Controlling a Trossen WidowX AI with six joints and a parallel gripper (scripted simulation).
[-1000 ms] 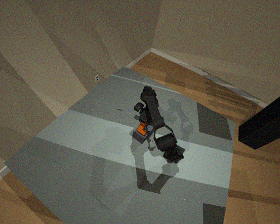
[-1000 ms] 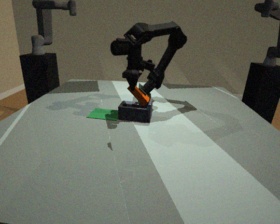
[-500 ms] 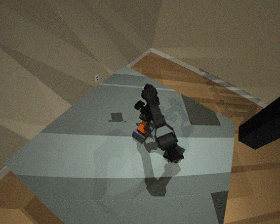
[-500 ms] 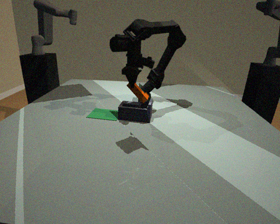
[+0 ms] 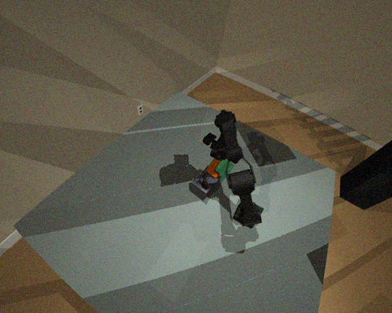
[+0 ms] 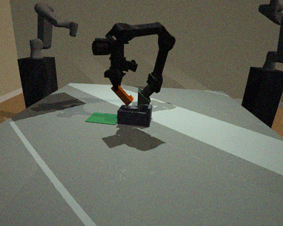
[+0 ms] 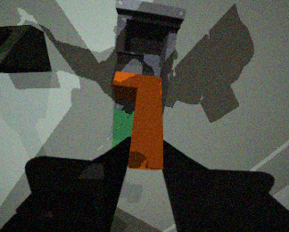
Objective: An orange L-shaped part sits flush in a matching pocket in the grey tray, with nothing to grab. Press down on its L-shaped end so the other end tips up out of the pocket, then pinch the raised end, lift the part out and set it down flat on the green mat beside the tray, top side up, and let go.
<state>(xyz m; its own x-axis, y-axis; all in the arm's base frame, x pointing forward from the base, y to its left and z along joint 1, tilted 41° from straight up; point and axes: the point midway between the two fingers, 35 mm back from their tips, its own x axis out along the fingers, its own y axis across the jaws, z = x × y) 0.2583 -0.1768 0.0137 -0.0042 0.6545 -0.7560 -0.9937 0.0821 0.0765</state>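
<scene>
My gripper (image 6: 116,86) (image 7: 145,142) is shut on the orange L-shaped part (image 5: 214,165) (image 6: 122,94) (image 7: 150,109), holding its plain end. The part is out of the pocket and steeply tilted, its L-shaped end hanging lowest, just above the grey tray. The tray (image 5: 199,189) (image 6: 132,117) (image 7: 149,13) stands on the table, its hollow partly visible in the wrist view. The green mat (image 5: 226,166) (image 6: 100,118) (image 7: 120,123) lies flat beside the tray, partly hidden in the top view and the wrist view.
My arm's base (image 5: 248,212) stands on the table (image 5: 121,245) (image 6: 142,182) near the tray. Dark pedestals (image 6: 38,79) (image 6: 265,91) with grey arms stand beyond the table. Broad shadows cross the table around the tray.
</scene>
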